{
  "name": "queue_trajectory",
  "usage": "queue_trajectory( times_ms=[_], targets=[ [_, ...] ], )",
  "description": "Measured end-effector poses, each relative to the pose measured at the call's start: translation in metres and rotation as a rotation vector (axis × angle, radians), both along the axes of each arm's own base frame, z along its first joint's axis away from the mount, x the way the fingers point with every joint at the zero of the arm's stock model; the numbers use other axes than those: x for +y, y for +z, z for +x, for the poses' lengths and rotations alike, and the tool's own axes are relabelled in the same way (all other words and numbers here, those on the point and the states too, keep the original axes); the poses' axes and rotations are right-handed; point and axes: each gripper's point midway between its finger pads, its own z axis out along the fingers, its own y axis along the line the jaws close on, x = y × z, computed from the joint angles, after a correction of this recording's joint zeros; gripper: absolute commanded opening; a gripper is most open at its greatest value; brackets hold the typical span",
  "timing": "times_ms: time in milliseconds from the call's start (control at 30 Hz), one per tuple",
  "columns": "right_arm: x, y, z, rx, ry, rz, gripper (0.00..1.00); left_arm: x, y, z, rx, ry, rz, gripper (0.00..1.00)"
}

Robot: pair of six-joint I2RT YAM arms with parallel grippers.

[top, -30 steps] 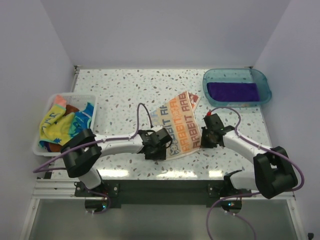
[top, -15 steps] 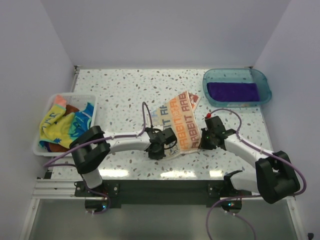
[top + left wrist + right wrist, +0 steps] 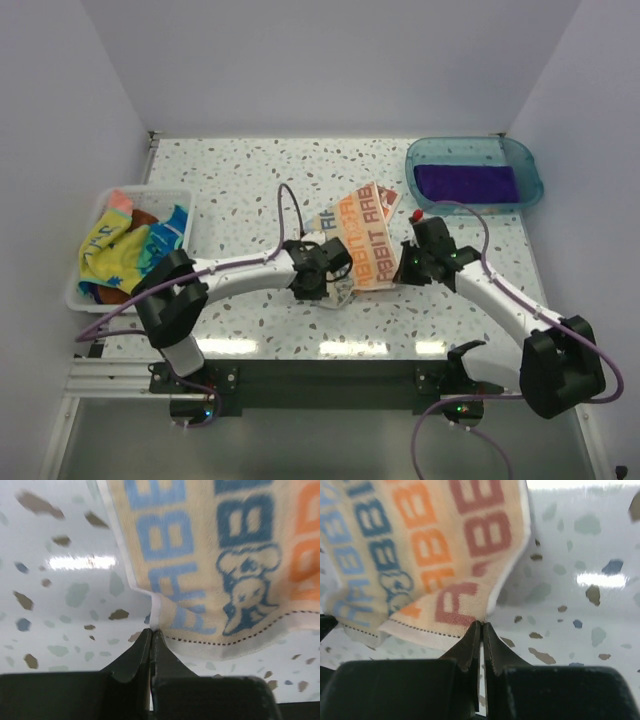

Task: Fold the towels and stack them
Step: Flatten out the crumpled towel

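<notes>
cream rabbit towel (image 3: 365,240) with blue, orange, red lettering, purple towel (image 3: 465,182), teal tray (image 3: 425,152)

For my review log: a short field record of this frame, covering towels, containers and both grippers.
active towel: white cloth towel with coloured RABBIT lettering, held by both near corners
left gripper: shut on one near corner
right gripper: shut on the other near corner
stacked: folded deep purple towel in teal tray
waiting: yellow and blue-green towel crumpled in white basket
</notes>
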Motion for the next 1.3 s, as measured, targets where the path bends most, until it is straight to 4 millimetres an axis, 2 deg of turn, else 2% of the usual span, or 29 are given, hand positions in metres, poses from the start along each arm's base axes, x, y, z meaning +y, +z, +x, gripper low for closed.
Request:
queue_trajectory(
  times_ms=[67, 133, 233, 333, 433, 567, 667, 733, 833, 933, 1100, 1233, 1267, 1300],
  targets=[
    [0.006, 0.031, 0.022, -0.069, -0.004, 0.010, 0.00, 0.000, 0.027, 0.026, -0.071, 0.015, -0.034, 0.00],
    [0.012, 0.068, 0.046, -0.157, -0.006, 0.028, 0.00, -0.001, 0.070, 0.063, -0.181, 0.034, -0.097, 0.00],
    [0.023, 0.140, 0.087, -0.324, -0.011, 0.059, 0.00, 0.003, 0.149, 0.114, -0.376, 0.048, -0.179, 0.00],
    [0.027, 0.203, 0.116, -0.469, -0.020, 0.073, 0.00, 0.009, 0.233, 0.148, -0.578, 0.041, -0.237, 0.00],
    [0.029, 0.262, 0.134, -0.594, -0.024, 0.081, 0.00, 0.012, 0.316, 0.162, -0.773, 0.010, -0.286, 0.00],
    [0.025, 0.337, 0.138, -0.763, -0.013, 0.092, 0.00, 0.026, 0.389, 0.156, -0.948, -0.026, -0.332, 0.00],
    [0.018, 0.386, 0.127, -0.884, 0.000, 0.100, 0.00, 0.042, 0.425, 0.141, -1.039, -0.050, -0.363, 0.00],
    [0.011, 0.415, 0.111, -0.963, 0.010, 0.102, 0.00, 0.052, 0.448, 0.127, -1.096, -0.070, -0.403, 0.00],
    [0.002, 0.443, 0.081, -1.046, 0.028, 0.118, 0.00, 0.063, 0.480, 0.099, -1.168, -0.122, -0.498, 0.00],
    [-0.009, 0.466, 0.048, -1.118, 0.049, 0.128, 0.00, 0.074, 0.501, 0.071, -1.221, -0.174, -0.575, 0.00],
    [-0.027, 0.498, 0.006, -1.211, 0.052, 0.135, 0.00, 0.093, 0.515, 0.042, -1.268, -0.211, -0.643, 0.00],
    [-0.026, 0.504, -0.005, -1.229, 0.078, 0.152, 0.00, 0.098, 0.519, 0.033, -1.279, -0.222, -0.662, 0.00],
    [-0.023, 0.501, -0.003, -1.219, 0.091, 0.157, 0.03, 0.097, 0.517, 0.034, -1.275, -0.221, -0.656, 0.00],
    [-0.018, 0.493, 0.001, -1.198, 0.102, 0.162, 0.13, 0.094, 0.512, 0.038, -1.265, -0.219, -0.646, 0.00]
  ],
)
